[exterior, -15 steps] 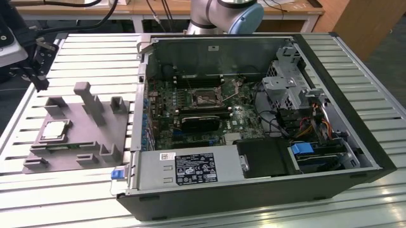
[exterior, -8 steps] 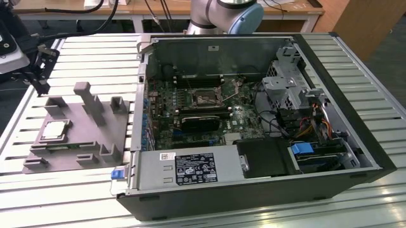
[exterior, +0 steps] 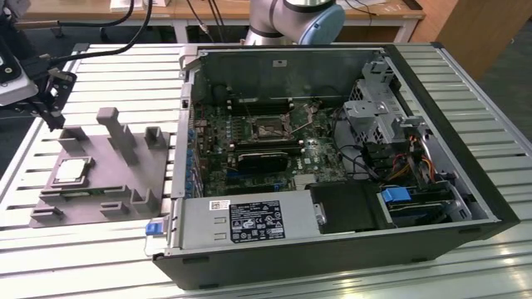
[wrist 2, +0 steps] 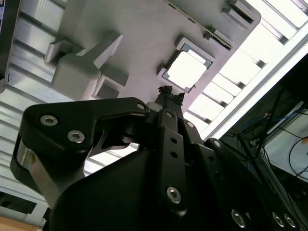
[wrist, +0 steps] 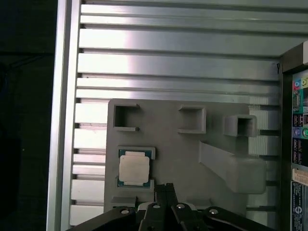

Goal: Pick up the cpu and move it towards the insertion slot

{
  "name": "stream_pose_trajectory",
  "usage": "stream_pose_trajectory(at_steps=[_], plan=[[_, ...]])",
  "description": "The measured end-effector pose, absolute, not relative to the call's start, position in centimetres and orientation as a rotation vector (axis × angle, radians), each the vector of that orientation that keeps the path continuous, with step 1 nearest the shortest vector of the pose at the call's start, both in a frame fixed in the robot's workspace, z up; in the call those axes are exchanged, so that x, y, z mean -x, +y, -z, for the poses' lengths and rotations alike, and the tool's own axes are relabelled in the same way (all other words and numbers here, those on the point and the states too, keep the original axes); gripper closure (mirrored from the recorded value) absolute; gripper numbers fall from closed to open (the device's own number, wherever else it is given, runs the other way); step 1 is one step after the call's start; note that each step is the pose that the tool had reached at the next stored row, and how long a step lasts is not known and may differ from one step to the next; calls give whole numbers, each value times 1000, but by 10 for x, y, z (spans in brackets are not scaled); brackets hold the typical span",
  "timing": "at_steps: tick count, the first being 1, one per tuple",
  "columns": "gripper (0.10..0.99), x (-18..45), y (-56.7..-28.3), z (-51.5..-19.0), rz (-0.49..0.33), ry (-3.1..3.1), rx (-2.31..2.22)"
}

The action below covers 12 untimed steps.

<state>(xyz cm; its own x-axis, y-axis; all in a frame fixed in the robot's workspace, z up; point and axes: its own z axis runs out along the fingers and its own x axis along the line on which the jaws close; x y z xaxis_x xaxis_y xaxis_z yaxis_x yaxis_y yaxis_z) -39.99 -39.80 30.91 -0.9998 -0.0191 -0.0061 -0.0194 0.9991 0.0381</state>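
The cpu (exterior: 71,171), a flat silver square with a pale rim, lies in a recess of the grey fixture plate (exterior: 108,180) at the exterior view's left. My gripper (exterior: 54,118) hangs above the plate's far corner, apart from the chip. Both wrist views show the cpu (wrist 2: 190,69) (wrist: 134,168) just beside and below the gripper (wrist 2: 168,91) (wrist: 166,188), whose black fingers are pressed together with nothing between them. The insertion slot (exterior: 270,128) is the square black socket with a silver frame on the green board inside the open computer case.
The open computer case (exterior: 465,93) fills the exterior view's middle and right, with a power supply (exterior: 249,221) along its near side. Grey posts (exterior: 116,134) stand up from the fixture plate. Everything rests on a slatted aluminium table (exterior: 124,62); the arm's base (exterior: 295,18) stands behind the case.
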Motion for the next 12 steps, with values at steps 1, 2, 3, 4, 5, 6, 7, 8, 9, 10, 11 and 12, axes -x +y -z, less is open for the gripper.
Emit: stream_pose_trajectory(at_steps=[1,2,3,4,5,6,7,8,9,10,11,12], plan=[[984,401,-398,-308,-60,3135,30],[984,402,-398,-306,-60,3134,30],[984,402,-398,-305,-60,3134,30],[984,403,-398,-303,-60,3134,30],[984,403,-398,-302,-60,3134,30],[984,404,-398,-301,-60,3133,30],[984,404,-398,-299,-60,3133,30],[984,404,-398,-298,-60,3133,30],[984,405,-398,-297,-60,3133,30],[984,405,-398,-296,-60,3133,30],[984,405,-398,-294,-60,3133,30],[984,406,-398,-293,-60,3133,30]])
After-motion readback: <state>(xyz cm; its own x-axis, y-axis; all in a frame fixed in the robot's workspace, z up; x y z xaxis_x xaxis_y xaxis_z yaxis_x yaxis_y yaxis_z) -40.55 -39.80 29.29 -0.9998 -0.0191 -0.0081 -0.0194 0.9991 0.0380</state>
